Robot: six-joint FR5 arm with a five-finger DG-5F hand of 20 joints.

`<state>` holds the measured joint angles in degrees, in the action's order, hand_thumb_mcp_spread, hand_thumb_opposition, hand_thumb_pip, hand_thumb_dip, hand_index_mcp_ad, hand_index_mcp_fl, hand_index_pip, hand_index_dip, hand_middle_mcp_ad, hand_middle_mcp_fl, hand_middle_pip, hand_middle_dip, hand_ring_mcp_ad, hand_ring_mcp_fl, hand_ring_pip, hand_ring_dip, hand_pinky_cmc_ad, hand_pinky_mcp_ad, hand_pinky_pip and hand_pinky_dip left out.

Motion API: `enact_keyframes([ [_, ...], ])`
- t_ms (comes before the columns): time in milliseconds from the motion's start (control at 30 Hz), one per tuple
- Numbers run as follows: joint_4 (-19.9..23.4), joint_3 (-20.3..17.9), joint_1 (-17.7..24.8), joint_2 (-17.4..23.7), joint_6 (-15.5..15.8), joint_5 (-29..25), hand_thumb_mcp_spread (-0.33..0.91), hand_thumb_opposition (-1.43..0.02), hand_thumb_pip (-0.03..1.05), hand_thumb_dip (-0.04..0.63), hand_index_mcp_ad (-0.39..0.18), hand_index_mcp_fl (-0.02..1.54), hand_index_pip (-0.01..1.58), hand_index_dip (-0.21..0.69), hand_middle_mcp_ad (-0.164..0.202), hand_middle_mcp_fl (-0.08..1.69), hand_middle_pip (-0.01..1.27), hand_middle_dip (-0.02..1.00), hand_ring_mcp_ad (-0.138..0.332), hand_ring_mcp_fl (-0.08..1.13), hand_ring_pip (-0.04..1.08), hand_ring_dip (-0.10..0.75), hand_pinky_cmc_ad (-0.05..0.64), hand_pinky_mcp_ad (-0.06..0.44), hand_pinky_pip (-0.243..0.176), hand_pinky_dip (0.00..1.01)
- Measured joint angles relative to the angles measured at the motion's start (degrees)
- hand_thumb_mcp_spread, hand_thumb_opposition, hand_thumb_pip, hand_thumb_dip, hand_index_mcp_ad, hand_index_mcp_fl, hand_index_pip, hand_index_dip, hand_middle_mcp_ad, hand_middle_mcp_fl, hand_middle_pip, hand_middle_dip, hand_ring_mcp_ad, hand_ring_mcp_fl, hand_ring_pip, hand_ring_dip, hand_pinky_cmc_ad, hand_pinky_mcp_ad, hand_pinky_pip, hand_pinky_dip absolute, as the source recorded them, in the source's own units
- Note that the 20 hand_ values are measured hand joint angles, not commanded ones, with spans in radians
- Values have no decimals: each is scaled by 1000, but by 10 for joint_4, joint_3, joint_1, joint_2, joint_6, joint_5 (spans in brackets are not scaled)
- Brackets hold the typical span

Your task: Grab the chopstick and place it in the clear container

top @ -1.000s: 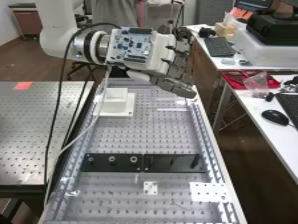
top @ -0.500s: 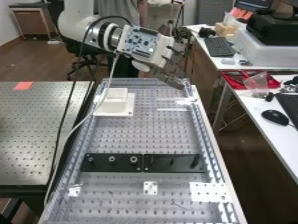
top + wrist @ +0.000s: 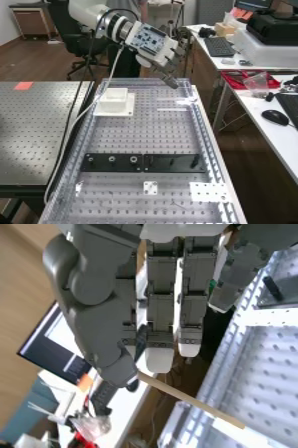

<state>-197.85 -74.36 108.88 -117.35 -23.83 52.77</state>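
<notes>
The high view looks from above the near end of the bench [image 3: 149, 139], slanting down along its length, set back enough to take in both long sides, the desk [image 3: 254, 104] beside it and the floor [image 3: 33, 62] beyond its far end. The wrist view looks from over the bench's far end, very close to the hand [image 3: 157, 54], and faces aslant past one long edge of the bench toward that desk. Both views share the hand, part of the bench's holed top, and the desk with its plastic bag [image 3: 258, 82] beside the bench.
</notes>
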Motion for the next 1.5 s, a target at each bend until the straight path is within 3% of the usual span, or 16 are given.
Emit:
enact_keyframes([
  [233,-43,39,0,-27,-14,32,712,-922,503,265,-126,581,1396,-37,58,829,836,717,84,696,188,581,476,248,87,190],
  [633,-169,126,-10,-79,-12,63,710,-922,503,265,-127,595,1381,-37,51,831,834,717,82,691,208,581,476,265,89,190],
  [1067,-213,185,-20,-119,-25,97,710,-920,503,265,-127,595,1377,-37,49,829,838,717,82,684,239,572,476,265,94,195],
  [1500,-298,267,-29,-176,-12,114,709,-923,503,265,-129,597,1363,-35,49,829,838,717,82,688,253,571,476,265,98,195],
])
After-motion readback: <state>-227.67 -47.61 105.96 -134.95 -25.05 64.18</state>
